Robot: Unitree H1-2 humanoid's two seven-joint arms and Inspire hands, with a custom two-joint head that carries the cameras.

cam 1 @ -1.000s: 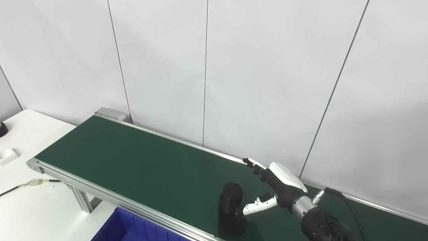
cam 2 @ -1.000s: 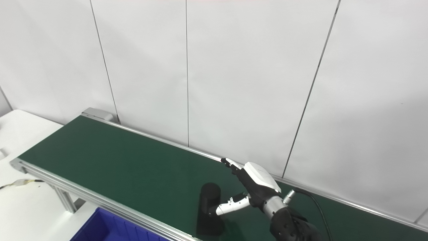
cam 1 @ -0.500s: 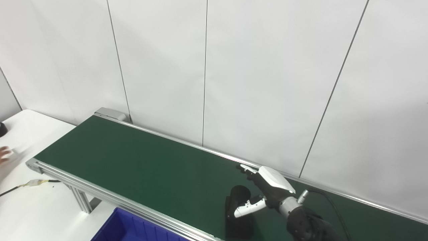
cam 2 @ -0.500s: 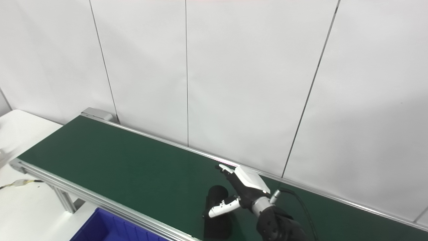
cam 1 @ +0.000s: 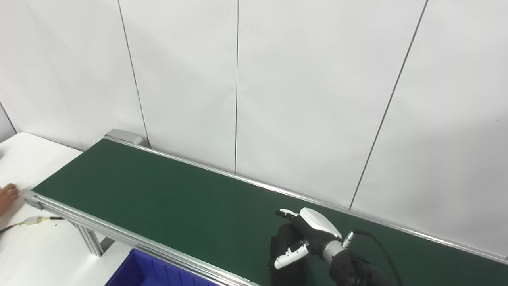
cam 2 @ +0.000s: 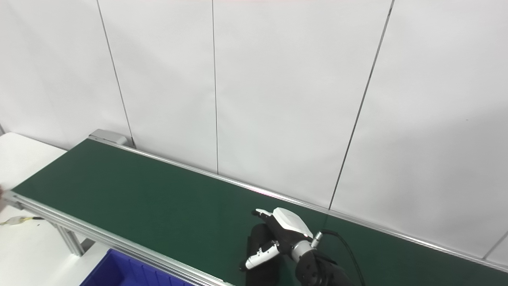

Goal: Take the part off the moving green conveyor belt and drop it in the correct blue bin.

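On the long green conveyor belt [cam 1: 166,198], near its front rail, stands the black cylindrical part [cam 1: 283,248]. At it the right hand [cam 1: 307,240] is still open, fingers behind, white-tipped thumb in front; it does not grip yet. Below the rail shows a blue plastic bin [cam 1: 147,274].
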